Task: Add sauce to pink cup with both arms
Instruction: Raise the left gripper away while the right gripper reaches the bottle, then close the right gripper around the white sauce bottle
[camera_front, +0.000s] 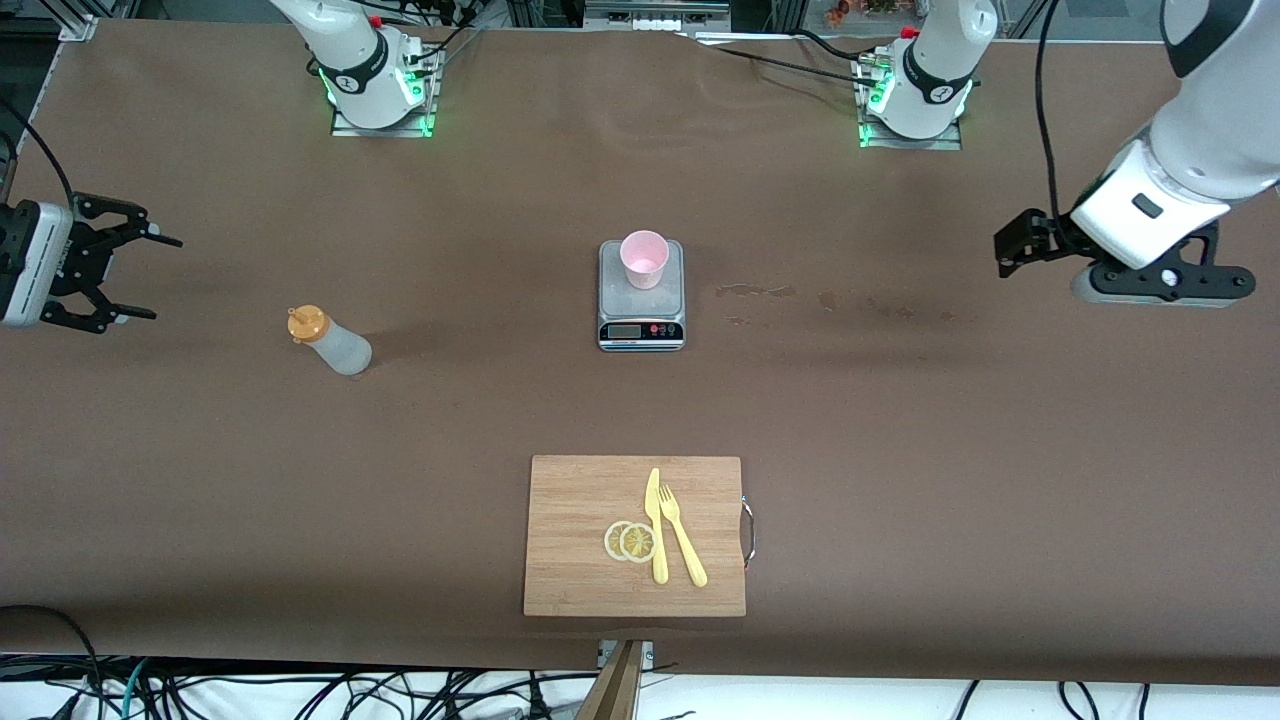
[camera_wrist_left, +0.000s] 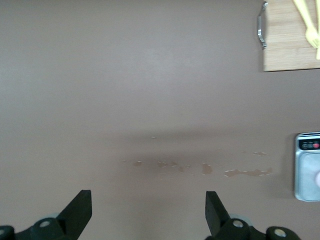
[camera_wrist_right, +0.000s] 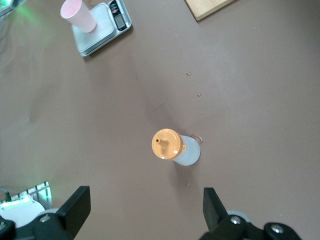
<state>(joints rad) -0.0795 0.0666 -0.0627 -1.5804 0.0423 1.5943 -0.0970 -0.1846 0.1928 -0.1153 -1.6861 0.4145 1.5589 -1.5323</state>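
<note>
Hovering: right gripper (camera_front: 125, 270) hangs wide open and empty over bare table at the right arm's end, fingers spread as if readied for a side grasp.
Its target: the sauce (camera_front: 335, 342) stands upright on the table just inboard of that gripper, orange cap (camera_wrist_right: 167, 144) up; in the right wrist view it sits between the spread fingers (camera_wrist_right: 75, 207) but well short of them, so nothing is gripped.
Why upright: standing on its base keeps the nozzle clear and leaves the soft body free for the fingers to close around, I judge.
Waiting: left gripper (camera_front: 1020, 250) is parked over the left arm's end of the table, its fingers (camera_wrist_left: 80, 210) wide apart and holding nothing.
Past the bottle: the pink cup (camera_front: 644, 258) stands mouth up on the grey scale (camera_front: 641, 310), well apart from both grippers, roughly midway between them; presumably placed there so the poured amount can be weighed.
Stains: dried patches (camera_front: 757, 291) lie between the scale and the left gripper.
Outermost: cutting board (camera_front: 575, 520) with yellow knife (camera_front: 655, 525), fork (camera_front: 683, 537) and lemon slices (camera_front: 630, 541), untouched.
Stage: not begun, by my reading.
</note>
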